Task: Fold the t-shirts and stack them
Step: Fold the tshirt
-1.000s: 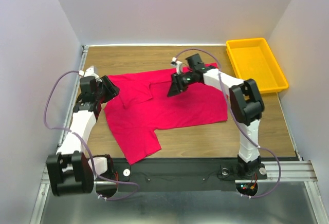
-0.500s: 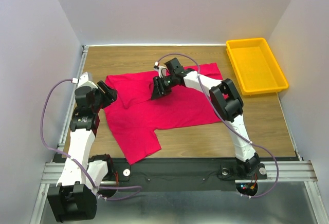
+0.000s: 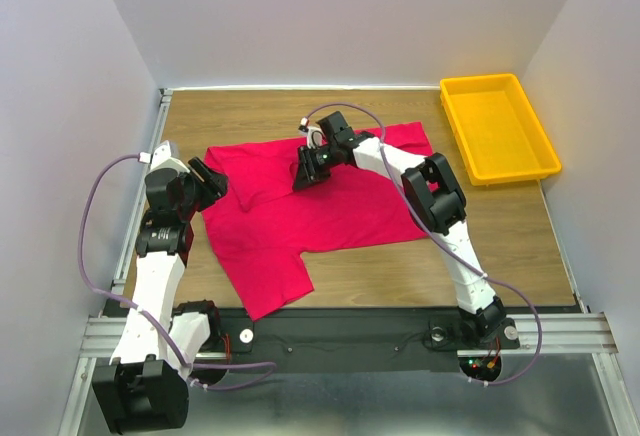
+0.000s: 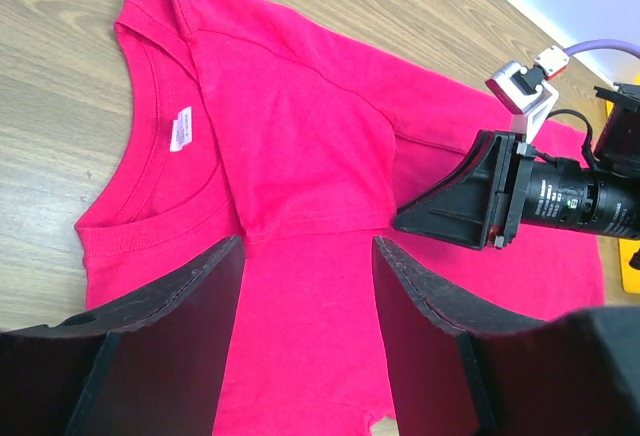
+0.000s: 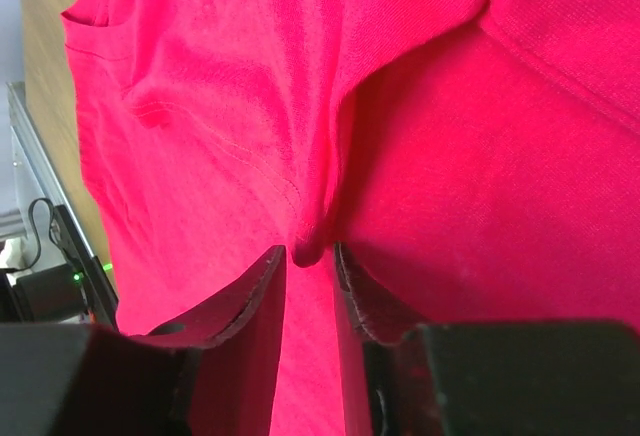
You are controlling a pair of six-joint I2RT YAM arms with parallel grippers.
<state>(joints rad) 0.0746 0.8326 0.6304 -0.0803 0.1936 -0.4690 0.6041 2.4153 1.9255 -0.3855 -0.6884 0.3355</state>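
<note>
Right of the t-shirt (image 3: 330,211), close beside it, a yellow tray (image 3: 497,126) sits on the table (image 3: 400,256). The t-shirt lies spread mid-table. On its upper middle, the right gripper (image 5: 305,256), narrow, pinches 1 small ridge of cloth. Over its left edge, the left gripper (image 4: 305,286) gapes wide, holding nothing.

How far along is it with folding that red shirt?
Barely begun. The t-shirt lies mostly flat on the table, only a flap beside the collar turned over. The right end effector pinches a pucker of fabric mid-shirt; the left end effector is open at the shirt's edge. The main folds and stacking remain.
</note>
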